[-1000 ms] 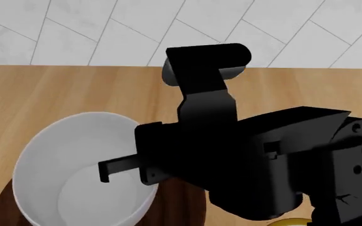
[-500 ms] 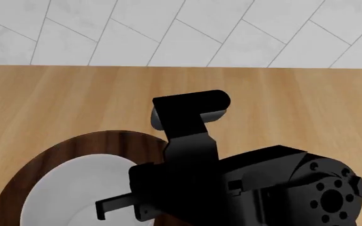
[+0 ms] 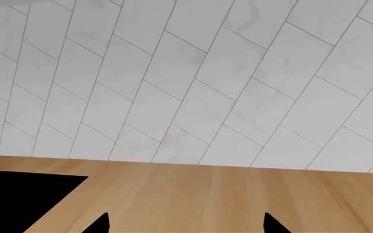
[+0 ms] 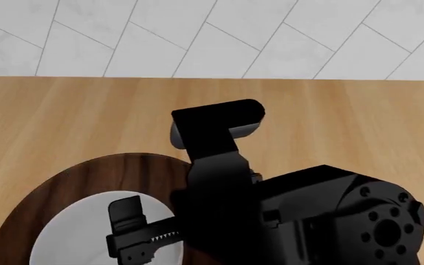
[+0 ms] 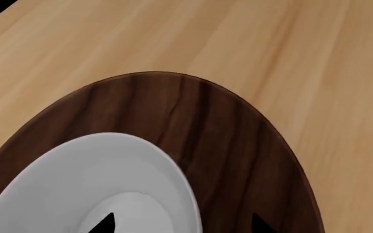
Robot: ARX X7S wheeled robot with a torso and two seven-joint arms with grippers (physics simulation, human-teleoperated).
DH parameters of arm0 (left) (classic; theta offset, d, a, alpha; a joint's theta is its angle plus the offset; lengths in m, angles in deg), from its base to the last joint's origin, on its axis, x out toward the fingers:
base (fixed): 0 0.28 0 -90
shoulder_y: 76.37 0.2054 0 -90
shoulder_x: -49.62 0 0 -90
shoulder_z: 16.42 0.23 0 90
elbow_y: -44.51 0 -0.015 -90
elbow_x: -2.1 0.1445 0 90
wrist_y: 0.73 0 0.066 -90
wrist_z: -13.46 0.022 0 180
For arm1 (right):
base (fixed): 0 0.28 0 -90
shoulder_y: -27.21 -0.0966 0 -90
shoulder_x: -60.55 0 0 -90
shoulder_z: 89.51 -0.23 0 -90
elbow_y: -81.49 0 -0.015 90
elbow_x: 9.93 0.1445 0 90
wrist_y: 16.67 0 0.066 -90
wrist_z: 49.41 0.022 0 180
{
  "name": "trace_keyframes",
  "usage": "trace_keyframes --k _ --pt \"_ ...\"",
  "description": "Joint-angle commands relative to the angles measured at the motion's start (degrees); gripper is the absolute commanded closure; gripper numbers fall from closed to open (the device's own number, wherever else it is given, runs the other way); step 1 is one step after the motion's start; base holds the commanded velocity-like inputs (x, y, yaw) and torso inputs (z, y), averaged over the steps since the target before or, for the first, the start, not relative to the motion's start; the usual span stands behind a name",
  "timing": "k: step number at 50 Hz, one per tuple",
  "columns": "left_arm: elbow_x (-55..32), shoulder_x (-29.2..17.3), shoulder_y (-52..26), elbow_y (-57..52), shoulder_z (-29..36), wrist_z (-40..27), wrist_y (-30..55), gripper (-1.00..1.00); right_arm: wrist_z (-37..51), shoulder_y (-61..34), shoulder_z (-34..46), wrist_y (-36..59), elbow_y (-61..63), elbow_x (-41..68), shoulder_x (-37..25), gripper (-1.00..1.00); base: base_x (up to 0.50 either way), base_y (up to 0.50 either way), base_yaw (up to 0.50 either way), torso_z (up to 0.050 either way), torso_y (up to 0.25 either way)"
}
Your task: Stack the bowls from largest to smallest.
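Observation:
The large dark brown wood-grain bowl (image 4: 86,176) sits on the wooden table at the lower left of the head view. The deep plain white bowl (image 4: 72,232) rests inside it. Both also show in the right wrist view, the brown bowl (image 5: 225,131) and the white bowl (image 5: 95,179). My right gripper (image 5: 181,224) is open, its tips on either side of the white bowl's rim; both fingers show in the head view. My left gripper (image 3: 185,224) is open and empty over bare wood. The small bowl with the yellow-brown rim is out of view.
The wooden table (image 4: 344,121) runs back to a white tiled wall (image 4: 197,33). My right arm (image 4: 286,210) fills the lower right of the head view and hides what lies under it. A black shape (image 3: 25,199) shows in the left wrist view.
The white bowl, held up near the camera a second ago, has come down into the brown bowl. My right gripper has opened and let go of it.

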Motion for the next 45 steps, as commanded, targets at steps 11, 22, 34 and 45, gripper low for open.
trace_keyframes --k 11,22,34,45 --pt "-0.1 0.8 -0.2 0.2 -0.9 0.8 -0.7 -1.00 5.9 -7.7 -3.1 -3.4 6.8 8.1 -7.8 -1.00 0.00 0.00 0.00 0.000 0.000" --pt "1.2 1.1 0.6 0.2 -0.8 2.0 -1.0 -1.00 12.2 -7.5 -4.6 -5.2 16.9 20.1 -23.0 -1.00 0.00 0.00 0.00 0.000 0.000" --pt "1.4 1.0 0.6 0.1 -0.3 1.8 -1.1 -1.00 8.4 10.1 -18.0 -2.3 25.0 17.3 -35.0 -1.00 0.00 0.00 0.00 0.000 0.000" --pt "0.1 0.4 -0.1 0.0 0.8 0.4 -1.1 -1.00 6.8 22.8 -29.0 -2.9 28.7 16.5 -38.8 -1.00 0.00 0.00 0.00 0.000 0.000"
